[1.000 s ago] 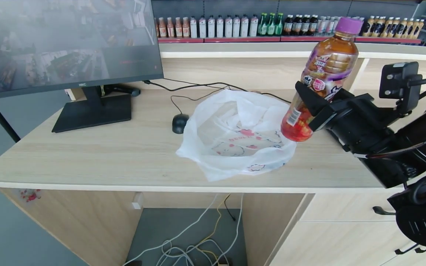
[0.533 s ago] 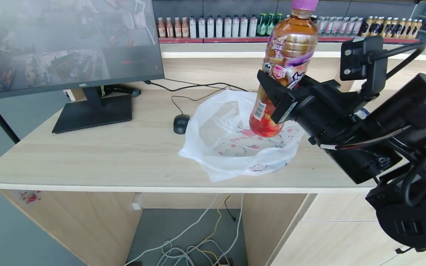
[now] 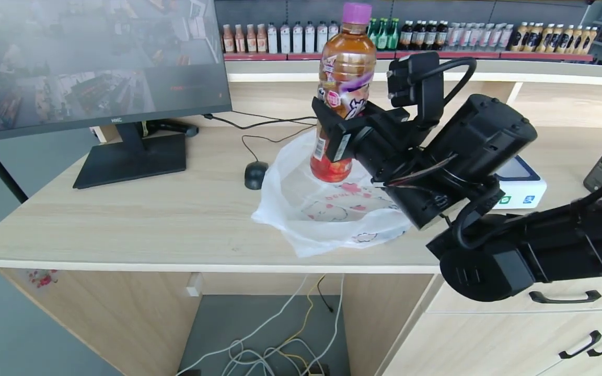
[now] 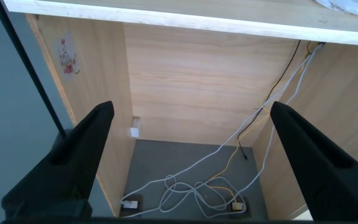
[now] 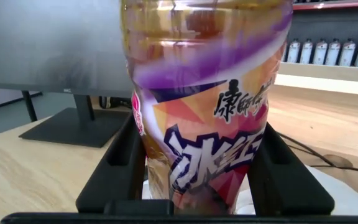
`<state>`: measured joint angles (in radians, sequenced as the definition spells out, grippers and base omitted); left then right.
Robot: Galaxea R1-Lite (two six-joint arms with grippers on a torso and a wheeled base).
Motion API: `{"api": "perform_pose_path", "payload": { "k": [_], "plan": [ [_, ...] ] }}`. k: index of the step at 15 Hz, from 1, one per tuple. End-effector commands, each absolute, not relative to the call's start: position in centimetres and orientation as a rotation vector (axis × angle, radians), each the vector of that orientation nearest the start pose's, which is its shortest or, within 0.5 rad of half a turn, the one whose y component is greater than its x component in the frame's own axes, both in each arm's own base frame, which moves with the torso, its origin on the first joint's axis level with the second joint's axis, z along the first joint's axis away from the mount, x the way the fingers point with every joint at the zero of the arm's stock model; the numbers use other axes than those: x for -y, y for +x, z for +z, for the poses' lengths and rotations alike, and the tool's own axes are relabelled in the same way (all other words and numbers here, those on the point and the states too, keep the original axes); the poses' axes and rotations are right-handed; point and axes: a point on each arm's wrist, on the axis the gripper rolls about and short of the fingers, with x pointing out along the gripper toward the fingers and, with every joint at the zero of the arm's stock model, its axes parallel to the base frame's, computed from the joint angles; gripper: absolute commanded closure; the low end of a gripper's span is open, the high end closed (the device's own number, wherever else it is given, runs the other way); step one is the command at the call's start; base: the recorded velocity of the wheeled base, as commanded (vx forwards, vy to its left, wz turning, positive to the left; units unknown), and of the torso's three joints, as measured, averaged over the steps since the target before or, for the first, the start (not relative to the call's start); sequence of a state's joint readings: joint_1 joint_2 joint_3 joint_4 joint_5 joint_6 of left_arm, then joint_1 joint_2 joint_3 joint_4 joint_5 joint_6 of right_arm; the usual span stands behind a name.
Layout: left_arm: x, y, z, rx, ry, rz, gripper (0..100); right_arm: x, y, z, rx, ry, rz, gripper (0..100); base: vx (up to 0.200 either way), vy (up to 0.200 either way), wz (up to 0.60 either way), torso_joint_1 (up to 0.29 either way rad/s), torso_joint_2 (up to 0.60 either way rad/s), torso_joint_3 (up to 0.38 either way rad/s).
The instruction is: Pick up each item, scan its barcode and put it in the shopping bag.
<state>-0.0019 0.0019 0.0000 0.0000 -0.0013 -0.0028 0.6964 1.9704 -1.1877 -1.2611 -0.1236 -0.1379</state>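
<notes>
Right gripper (image 3: 338,133) was clamped on the bottle (image 3: 344,89), fingers around the lower, labelled part. The bottle was upright, purple cap on top, base hanging above the shopping bag (image 3: 332,214) and apart from it. The bag lay slumped on the counter (image 3: 175,219) with its mouth open upward, just beside the mouse (image 3: 255,174). The barcode strip (image 3: 320,148) faced the robot's left, next to one finger. A white scanner box (image 3: 520,183) sat on the counter to the right of the bag. Left gripper (image 4: 188,124) was spread wide and empty, down below the counter's edge.

Judgement: the step in hand looked like bagging. Whether the scan was done could not be told.

Notes for a clean placement:
- Centre the base over the hollow of the bag, not over its rim.
- Descend straight, bottle kept upright.
- Release only once the base bears on the counter through the film — the thin bag gives no side support, and a tall bottle may topple.
- Withdraw upward and clear — the light film could snag on a finger and drag.
</notes>
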Motion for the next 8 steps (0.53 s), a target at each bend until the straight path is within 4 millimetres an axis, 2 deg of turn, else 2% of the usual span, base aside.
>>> {"api": "perform_pose_path", "payload": {
  "k": [1,4,8],
  "plan": [
    [0.0,-2.3,7.6,-0.002,-0.003,-0.003,0,-25.7,31.3,24.2,0.458,0.05,0.53,100,0.0,0.0,0.0,0.0,0.0,0.0],
    [0.0,-2.3,7.6,-0.002,-0.002,-0.003,0,-26.6,32.6,24.3,0.439,0.042,0.529,100,0.0,0.0,0.0,0.0,0.0,0.0],
    [0.0,-2.3,7.6,-0.002,-0.003,-0.003,0,-26.4,34.5,24.2,0.411,0.021,0.499,100,0.0,0.0,0.0,0.0,0.0,0.0]
  ]
}}
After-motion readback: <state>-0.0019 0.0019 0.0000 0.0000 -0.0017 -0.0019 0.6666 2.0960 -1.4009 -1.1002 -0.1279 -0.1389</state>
